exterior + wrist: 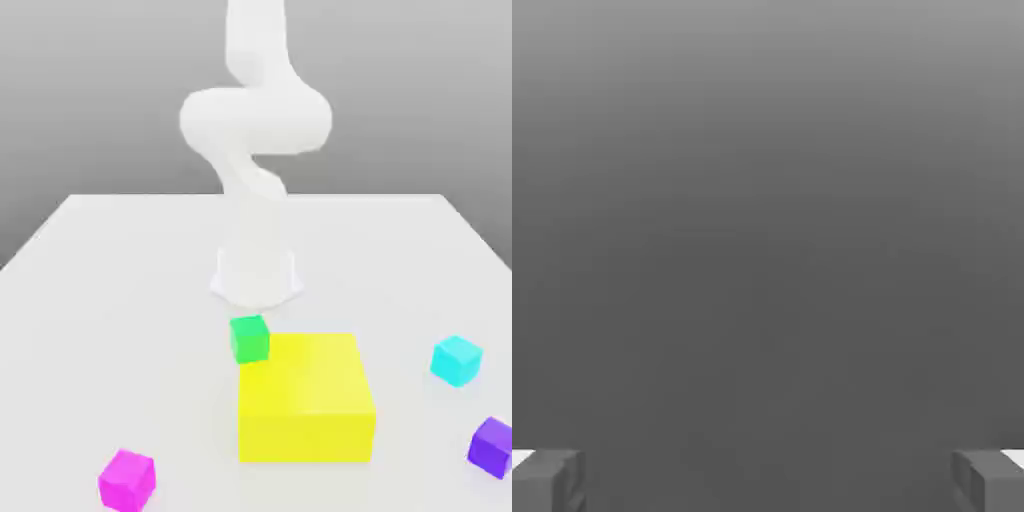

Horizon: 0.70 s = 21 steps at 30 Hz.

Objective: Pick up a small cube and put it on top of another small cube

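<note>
Tool (768, 485) fingers stood wide apart, holding nothing. Cyan cube (456, 360) sat on worktop (120, 300), well apart from yellow block (306, 398), toward exterior view's right. Green cube (249, 338) touched block's far corner.

This is looking like a simulated test bench rather than any real room: a plain white table (110, 290) is sitting against a featureless grey backdrop, a smooth white arm (255, 150) is rising from near its far edge, and flat-coloured toy blocks are lying scattered toward its near edge.
</note>
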Available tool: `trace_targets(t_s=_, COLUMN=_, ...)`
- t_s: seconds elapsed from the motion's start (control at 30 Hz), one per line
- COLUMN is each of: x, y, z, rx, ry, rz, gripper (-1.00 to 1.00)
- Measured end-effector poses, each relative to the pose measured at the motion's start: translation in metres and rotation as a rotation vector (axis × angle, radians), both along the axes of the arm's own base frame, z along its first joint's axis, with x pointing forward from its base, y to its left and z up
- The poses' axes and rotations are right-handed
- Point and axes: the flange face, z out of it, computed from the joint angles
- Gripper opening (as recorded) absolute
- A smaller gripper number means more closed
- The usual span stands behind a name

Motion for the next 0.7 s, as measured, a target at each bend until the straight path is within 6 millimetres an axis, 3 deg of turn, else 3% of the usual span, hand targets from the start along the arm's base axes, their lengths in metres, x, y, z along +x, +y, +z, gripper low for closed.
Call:
trace_targets(t_s=0.07, x=0.021, y=0.034, z=-0.045, rx=-0.007, ry=0.070, rz=0.052, gripper=0.00)
trace_targets(t_s=0.17, x=0.038, y=0.085, z=-0.111, rx=-0.023, ry=0.168, rz=0.127, gripper=0.00)
trace_targets(t_s=0.33, x=0.030, y=0.165, z=-0.223, rx=-0.066, ry=0.326, rz=0.251, gripper=0.00)
trace_targets(t_s=0.43, x=0.006, y=0.206, z=-0.290, rx=-0.101, ry=0.419, rz=0.325, gripper=0.00)
trace_targets(t_s=0.53, x=-0.030, y=0.239, z=-0.354, rx=-0.143, ry=0.511, rz=0.397, gripper=0.00)
trace_targets(t_s=0.6, x=-0.066, y=0.262, z=-0.394, rx=-0.180, ry=0.570, rz=0.465, gripper=0.00)
trace_targets(t_s=0.7, x=-0.116, y=0.275, z=-0.450, rx=-0.230, ry=0.658, rz=0.529, gripper=0.00)
